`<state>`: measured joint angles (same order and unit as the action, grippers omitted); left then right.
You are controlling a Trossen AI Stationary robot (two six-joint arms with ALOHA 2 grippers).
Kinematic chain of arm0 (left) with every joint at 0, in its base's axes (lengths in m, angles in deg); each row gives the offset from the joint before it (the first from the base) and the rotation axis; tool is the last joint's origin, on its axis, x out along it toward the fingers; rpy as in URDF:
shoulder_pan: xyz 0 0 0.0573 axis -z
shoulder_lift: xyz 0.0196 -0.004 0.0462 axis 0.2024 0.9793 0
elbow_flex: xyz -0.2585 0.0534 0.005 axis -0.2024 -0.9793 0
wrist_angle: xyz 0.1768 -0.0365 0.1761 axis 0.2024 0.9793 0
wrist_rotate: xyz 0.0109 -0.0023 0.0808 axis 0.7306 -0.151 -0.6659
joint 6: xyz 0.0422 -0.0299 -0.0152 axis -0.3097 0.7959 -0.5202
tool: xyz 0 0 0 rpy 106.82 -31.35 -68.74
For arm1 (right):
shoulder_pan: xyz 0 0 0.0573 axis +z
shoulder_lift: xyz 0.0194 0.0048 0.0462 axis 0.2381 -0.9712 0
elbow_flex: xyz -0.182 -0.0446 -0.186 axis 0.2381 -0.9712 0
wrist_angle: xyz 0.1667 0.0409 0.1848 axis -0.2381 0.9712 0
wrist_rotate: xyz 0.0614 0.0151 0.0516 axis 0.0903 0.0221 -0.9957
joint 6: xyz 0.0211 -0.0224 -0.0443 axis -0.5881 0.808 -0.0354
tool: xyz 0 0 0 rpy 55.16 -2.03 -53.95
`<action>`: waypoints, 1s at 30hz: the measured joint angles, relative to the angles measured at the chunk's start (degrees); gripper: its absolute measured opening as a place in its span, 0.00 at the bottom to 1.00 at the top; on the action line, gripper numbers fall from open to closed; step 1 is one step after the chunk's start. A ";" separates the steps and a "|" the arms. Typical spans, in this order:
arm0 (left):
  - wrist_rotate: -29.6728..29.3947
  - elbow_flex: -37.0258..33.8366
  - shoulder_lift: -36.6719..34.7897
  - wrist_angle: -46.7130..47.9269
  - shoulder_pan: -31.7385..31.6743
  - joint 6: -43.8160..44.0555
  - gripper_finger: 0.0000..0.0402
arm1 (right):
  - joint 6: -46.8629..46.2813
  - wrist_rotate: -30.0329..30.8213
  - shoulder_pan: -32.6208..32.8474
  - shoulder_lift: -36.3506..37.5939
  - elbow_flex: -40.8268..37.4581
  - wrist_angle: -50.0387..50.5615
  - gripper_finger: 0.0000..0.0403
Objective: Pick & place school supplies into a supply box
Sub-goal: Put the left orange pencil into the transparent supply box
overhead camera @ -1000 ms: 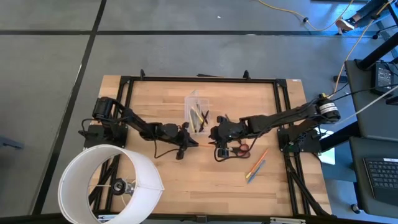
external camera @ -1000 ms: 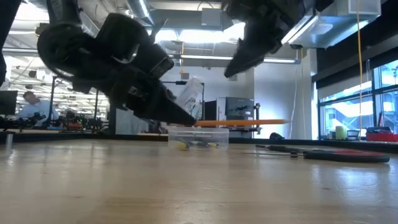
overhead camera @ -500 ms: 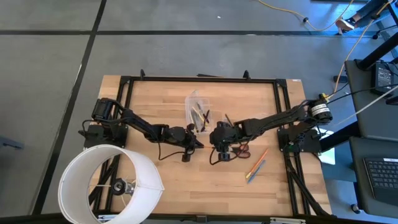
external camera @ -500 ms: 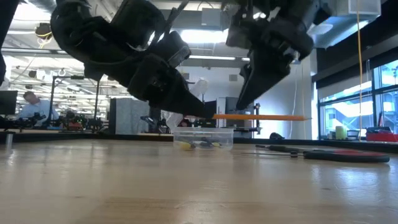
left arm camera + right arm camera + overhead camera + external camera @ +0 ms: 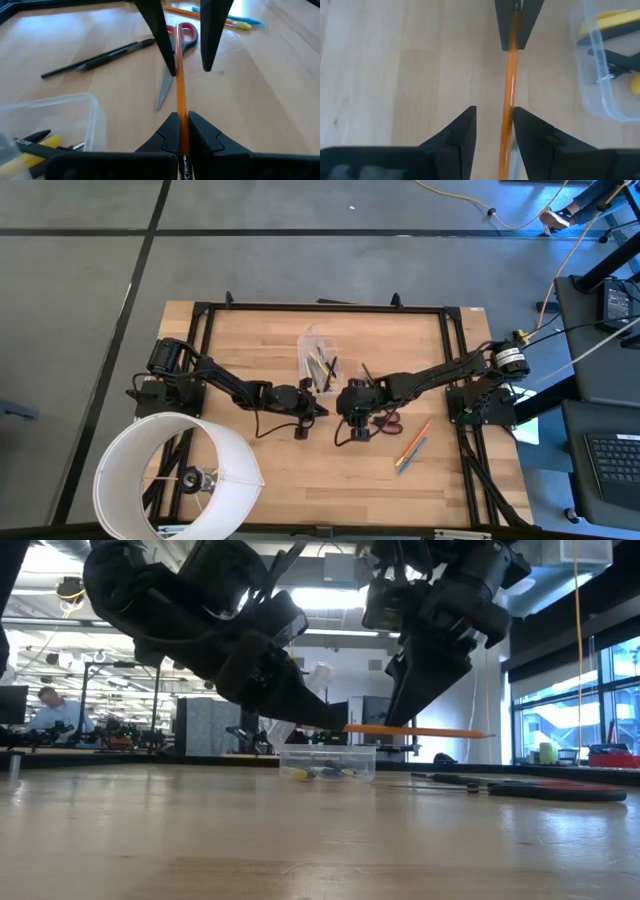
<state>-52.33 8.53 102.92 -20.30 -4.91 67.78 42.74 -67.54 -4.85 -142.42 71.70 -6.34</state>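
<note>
My left gripper [image 5: 181, 127] is shut on an orange pencil [image 5: 177, 60] and carries it level above the table's middle [image 5: 320, 410]. My right gripper [image 5: 494, 135] is open and comes down from above. Its two fingers stand on either side of the pencil's middle [image 5: 400, 728]. The clear supply box [image 5: 318, 360] rests on its base just beyond, with yellow and black pens inside [image 5: 607, 65]. Red-handled scissors [image 5: 182, 32], a black pen [image 5: 95, 56] and an orange and a blue pencil [image 5: 412, 442] lie flat on the table. My left gripper pinches the orange pencil's blunt end [image 5: 180, 117] between its two fingers, which reach slanting down from the table's left and lie along it. The pencil is lifted clear and level, its tip [image 5: 488, 733] pointing to the table's right. My right gripper has the pencil close against one finger [image 5: 527, 132]; whether they touch, I cannot tell.
A large white round cylinder [image 5: 175, 475] stands at the table's near left corner. Black frame rails [image 5: 320, 307] run along the table's edges. Bare wood [image 5: 330, 480] lies toward the near edge. A person sits in the room far behind [image 5: 45, 705].
My left gripper has carried the pencil a little toward the table's right and slightly up, keeping it level. My right gripper has come down from well above, and its fingers now stand astride the pencil.
</note>
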 joint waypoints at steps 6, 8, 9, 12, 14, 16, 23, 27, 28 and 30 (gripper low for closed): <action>0.07 0.00 -0.76 0.33 0.04 0.11 0.03 | -1.99 -0.27 -0.02 0.00 0.00 -0.73 0.33; 0.07 0.02 -1.30 0.21 0.31 0.10 0.03 | -3.19 -0.30 -0.01 0.00 0.00 -1.29 0.33; 0.07 0.04 -1.45 0.17 0.45 0.10 0.03 | -4.08 -0.31 0.00 0.00 0.00 -1.43 0.33; 0.08 0.01 -2.15 0.44 1.02 0.05 0.03 | -5.78 -0.33 0.00 0.00 0.00 -1.42 0.33; 0.07 0.03 -2.40 0.89 1.22 0.07 0.03 | -5.77 -0.31 0.00 0.00 0.00 -1.38 0.33; 0.01 0.02 -2.59 0.99 1.41 0.04 0.03 | -5.83 -0.27 0.00 0.00 0.00 -1.37 0.33; -0.02 0.00 -2.60 1.40 1.44 0.04 0.03 | -9.17 -0.24 0.00 0.00 0.00 -1.43 0.33; -0.02 0.00 -2.60 1.42 1.44 0.00 0.03 | -10.48 -0.24 0.00 0.00 0.00 -1.45 0.31; -0.02 0.00 -2.60 1.42 1.44 0.00 0.03 | -10.42 -0.24 0.00 0.00 0.00 -1.45 0.29; -0.02 0.00 -2.60 1.42 1.44 0.00 0.03 | -10.27 -0.27 0.00 0.00 0.00 -1.44 0.24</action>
<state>-52.35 8.53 100.32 -18.89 -3.47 67.78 32.47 -67.80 -4.85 -142.42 71.70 -7.78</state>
